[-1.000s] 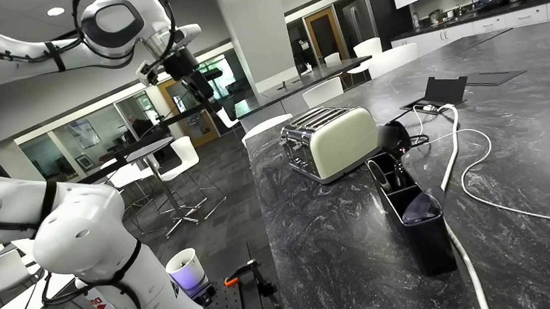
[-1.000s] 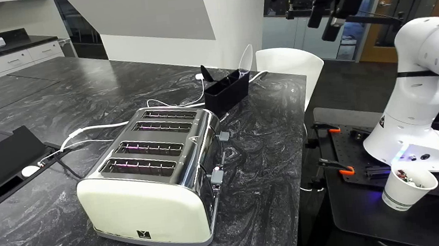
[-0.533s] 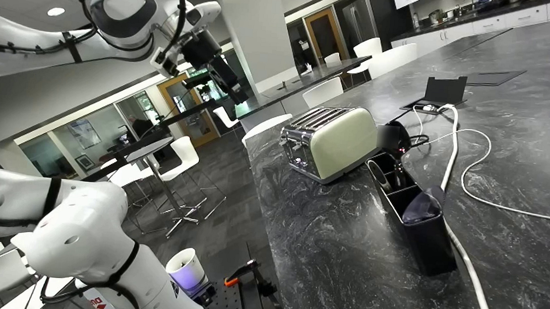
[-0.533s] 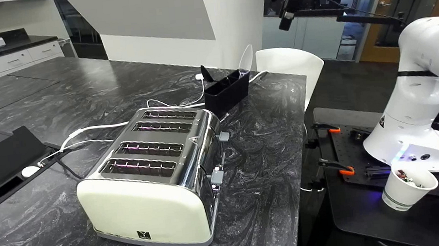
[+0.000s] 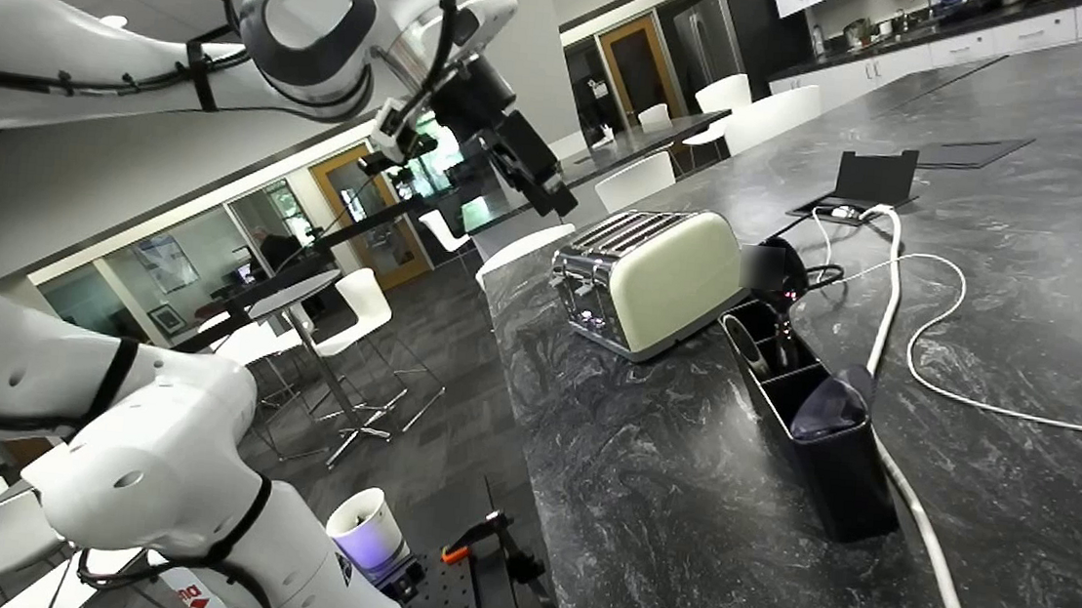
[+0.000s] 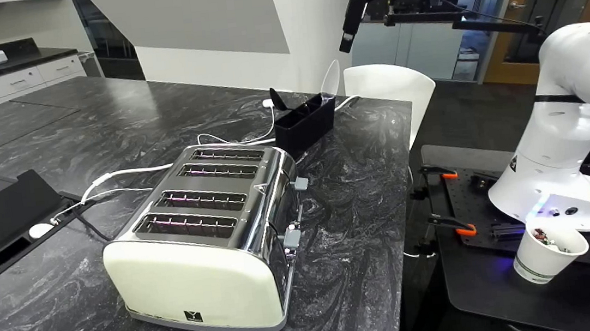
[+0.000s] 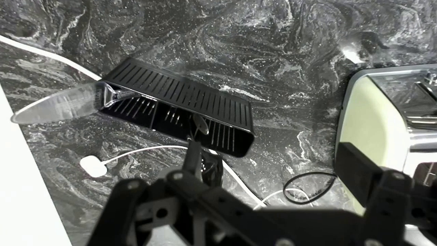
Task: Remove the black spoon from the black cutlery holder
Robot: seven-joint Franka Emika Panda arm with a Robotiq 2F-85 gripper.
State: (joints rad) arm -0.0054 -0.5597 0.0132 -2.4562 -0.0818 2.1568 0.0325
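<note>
The black spoon [image 6: 277,100] stands tilted in the black cutlery holder [image 6: 306,130]; removal is not yet done. The pincer [image 7: 275,161] is spread wide, holding nothing. Approach, grasp and withdrawal appear to remain.

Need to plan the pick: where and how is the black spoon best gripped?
Probably take the black spoon by its wide upper end, the hand coming from above and pinching both faces: that end sticks up out of the black cutlery holder, leaning away from the robot base, while the lower part is hidden inside.
</note>
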